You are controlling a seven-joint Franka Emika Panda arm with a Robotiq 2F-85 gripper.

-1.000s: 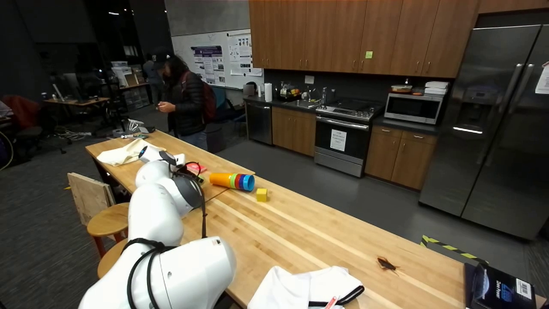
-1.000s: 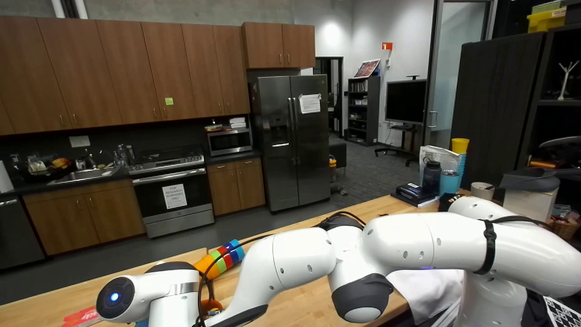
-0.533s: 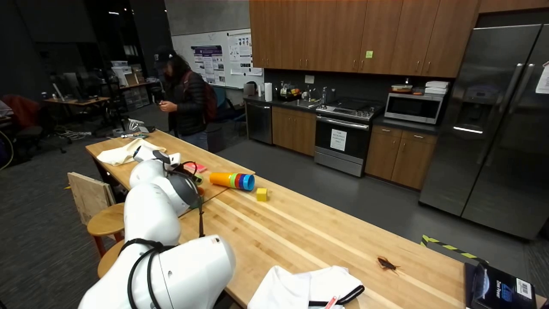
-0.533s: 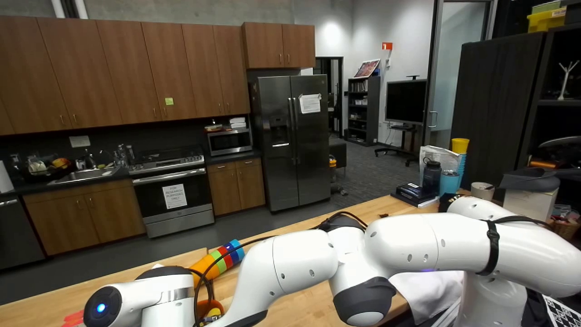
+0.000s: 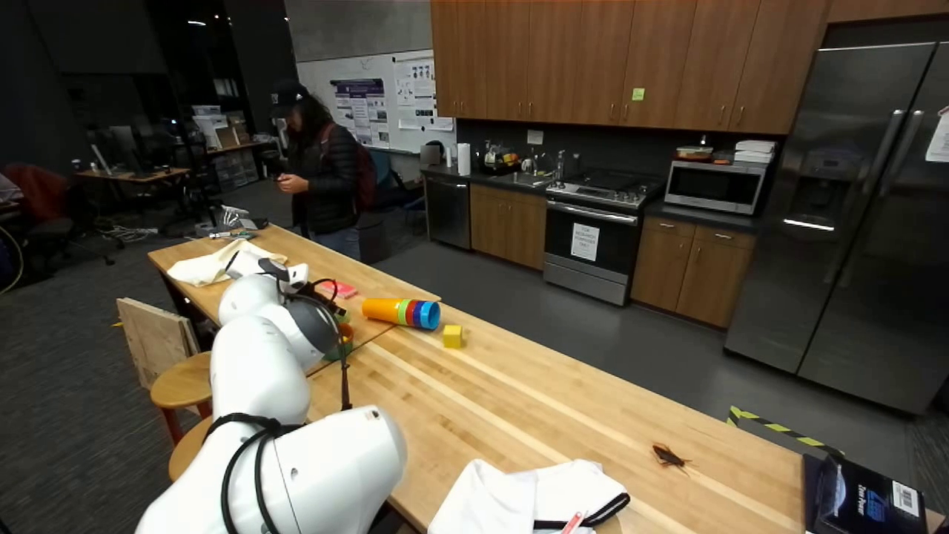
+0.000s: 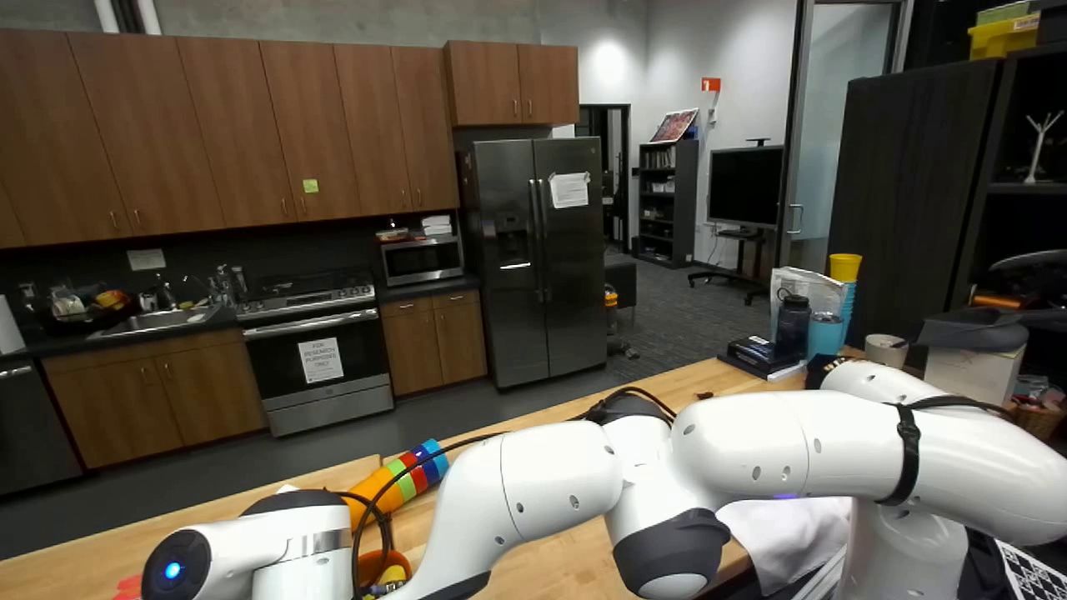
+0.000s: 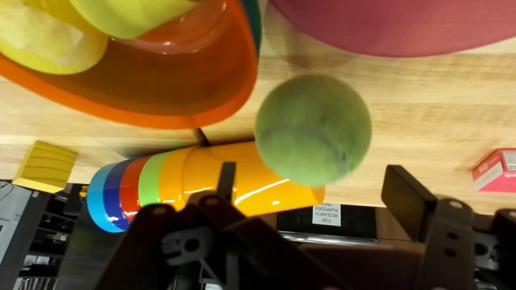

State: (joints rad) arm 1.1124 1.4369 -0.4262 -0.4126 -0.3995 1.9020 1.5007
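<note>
Green ball [image 7: 312,131], blurred in the wrist view, shows just past the tips of the jaws, which stand released and wide apart, with a gap on either side of it. We cannot tell whether it touches the worktop [image 5: 534,400]. From this angle it covers part of the stacked cups [image 5: 400,314], which we see lying on their side near the edge that faces the stove [image 5: 619,256]. Farther from that edge, an orange bowl [image 7: 173,121] holds yellow objects [image 7: 133,16], with a pink dish [image 7: 403,28] near it. We also find a yellow block [image 5: 452,337] close to the stove-side edge, a white cloth [image 5: 511,493] draped over the opposite edge, and a black box [image 5: 864,493] at the worktop's end corner.
</note>
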